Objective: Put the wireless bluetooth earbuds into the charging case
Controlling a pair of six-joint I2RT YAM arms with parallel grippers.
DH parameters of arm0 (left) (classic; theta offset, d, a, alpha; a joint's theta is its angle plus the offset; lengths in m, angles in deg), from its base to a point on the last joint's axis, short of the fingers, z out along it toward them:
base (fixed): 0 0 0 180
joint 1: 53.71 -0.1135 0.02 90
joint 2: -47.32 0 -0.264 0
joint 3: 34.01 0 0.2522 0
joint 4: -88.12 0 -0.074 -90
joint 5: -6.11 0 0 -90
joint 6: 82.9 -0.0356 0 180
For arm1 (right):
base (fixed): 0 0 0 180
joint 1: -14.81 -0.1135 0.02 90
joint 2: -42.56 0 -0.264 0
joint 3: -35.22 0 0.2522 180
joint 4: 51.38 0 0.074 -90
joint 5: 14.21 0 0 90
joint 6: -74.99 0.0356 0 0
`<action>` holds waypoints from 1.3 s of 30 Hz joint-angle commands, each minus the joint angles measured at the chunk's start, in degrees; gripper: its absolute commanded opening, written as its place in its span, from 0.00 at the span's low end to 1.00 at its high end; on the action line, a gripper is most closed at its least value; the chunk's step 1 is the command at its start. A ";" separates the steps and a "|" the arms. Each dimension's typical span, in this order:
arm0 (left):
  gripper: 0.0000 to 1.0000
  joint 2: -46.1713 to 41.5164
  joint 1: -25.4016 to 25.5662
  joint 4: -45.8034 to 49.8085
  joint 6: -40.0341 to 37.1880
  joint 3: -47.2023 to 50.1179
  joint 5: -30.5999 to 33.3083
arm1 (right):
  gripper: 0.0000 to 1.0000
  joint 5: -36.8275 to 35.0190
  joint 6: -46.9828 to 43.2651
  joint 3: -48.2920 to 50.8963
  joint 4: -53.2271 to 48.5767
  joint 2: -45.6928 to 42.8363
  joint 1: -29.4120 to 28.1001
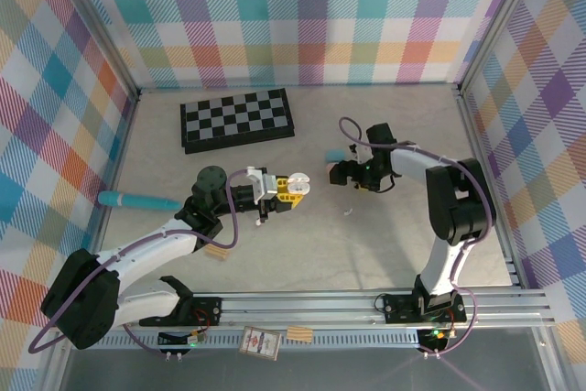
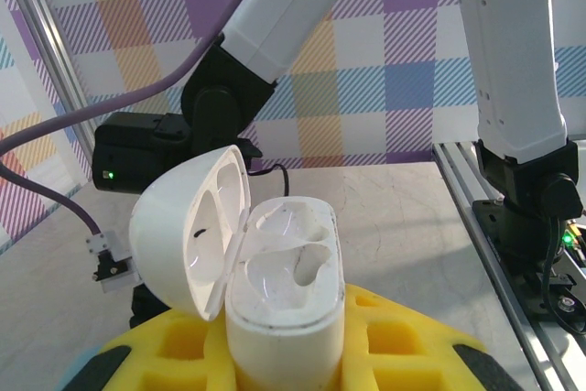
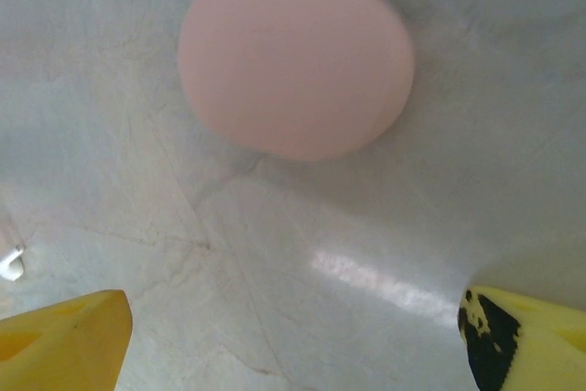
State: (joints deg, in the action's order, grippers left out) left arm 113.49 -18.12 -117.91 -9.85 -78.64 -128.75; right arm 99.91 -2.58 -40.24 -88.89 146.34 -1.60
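The white charging case point(image 2: 286, 318) stands open, its lid point(image 2: 188, 226) swung back on the hinge to the left, and both moulded wells look glossy and bare. It sits upright, clamped between the yellow fingers point(image 2: 403, 336) of the left gripper point(image 1: 286, 189), held above the middle of the table point(image 1: 385, 244). Just across a small gap, the right gripper point(image 3: 293, 336) points down with its yellow fingertips point(image 3: 64, 336) spread apart and nothing between them. A smooth pink block point(image 3: 295, 61) lies on the table just beyond them. A tiny white piece point(image 1: 347, 212) lies near the right gripper, too small to tell whether it is an earbud. The folded chessboard point(image 1: 238, 119) lies well apart toward the far wall, with bare tabletop to the right.
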 commanded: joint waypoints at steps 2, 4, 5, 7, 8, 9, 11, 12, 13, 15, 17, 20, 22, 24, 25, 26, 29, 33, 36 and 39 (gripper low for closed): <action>0.15 -0.28 0.62 -2.15 0.07 0.11 -0.27 | 0.92 3.74 1.20 5.12 -3.75 -2.66 -3.04; 0.15 -0.17 0.62 -2.21 0.08 0.03 -0.46 | 0.91 3.78 1.94 6.34 -3.80 -3.78 -3.88; 0.15 0.07 0.62 -2.20 0.03 0.02 -0.54 | 0.92 3.66 2.17 6.89 -3.85 -4.40 -4.34; 0.15 0.06 0.62 -2.24 0.03 -0.01 -0.75 | 0.91 2.99 2.53 7.61 -4.52 -5.47 -5.18; 0.15 0.12 0.62 -2.36 0.07 0.03 -0.91 | 0.91 2.33 2.73 8.08 -4.88 -5.98 -5.43; 0.15 0.08 0.62 -2.45 0.08 0.03 -0.93 | 0.91 1.79 2.99 8.58 -5.19 -6.57 -5.67; 0.15 0.08 0.53 -2.41 0.03 0.02 -1.01 | 0.91 1.31 3.46 9.74 -5.46 -7.71 -5.93; 0.15 0.01 0.62 -2.38 0.07 0.03 -1.10 | 0.91 1.20 3.82 10.43 -5.58 -8.12 -6.04; 0.15 -0.06 0.62 -2.32 0.07 0.02 -1.08 | 0.91 1.19 4.12 10.90 -5.61 -8.55 -6.27; 0.15 -0.13 0.62 -2.20 0.08 0.09 -1.19 | 0.91 1.14 4.69 11.88 -5.96 -9.70 -6.84; 0.15 -0.05 0.62 -2.25 0.08 0.09 -1.11 | 0.91 1.25 5.39 12.55 -6.31 -10.75 -7.65; 0.15 0.18 0.62 -2.41 0.16 -0.02 -1.35 | 0.90 1.14 6.71 12.74 -6.86 -12.22 -9.27; 0.15 0.19 0.62 -2.41 0.33 -0.06 -1.44 | 0.90 0.82 7.50 12.61 -7.38 -13.17 -9.94; 0.15 0.07 0.62 -2.44 0.27 -0.08 -1.52 | 0.89 -1.84 7.98 11.94 -8.89 -14.40 -10.20; 0.15 0.02 0.62 -2.40 0.27 -0.04 -1.54 | 0.88 -3.82 7.97 11.38 -9.92 -14.78 -10.23; 0.15 -0.10 0.62 -2.47 0.22 -0.07 -1.46 | 0.87 -6.29 8.07 10.52 -11.43 -15.09 -10.23; 0.15 -0.33 0.62 -2.25 -0.03 0.16 -1.35 | 0.84 -11.99 9.72 6.25 -17.07 -13.66 -10.27; 0.15 -0.48 0.59 -1.52 -0.69 0.29 -1.01 | 0.80 -13.33 12.49 2.27 -20.73 -11.52 -10.27; 0.15 -0.34 0.55 -1.09 -0.97 0.29 -1.05 | 0.66 -14.21 12.21 -2.55 -25.49 -7.95 -10.23; 0.15 -0.35 0.53 -0.40 -0.98 -0.04 -1.78 | 0.54 -14.75 12.08 -8.00 -30.54 -3.07 -10.25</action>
State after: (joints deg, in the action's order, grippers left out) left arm 113.56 -18.12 -117.67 -9.72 -78.64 -128.84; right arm 86.73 8.91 -44.70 -111.78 139.68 -11.89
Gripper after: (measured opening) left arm 0.198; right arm 0.555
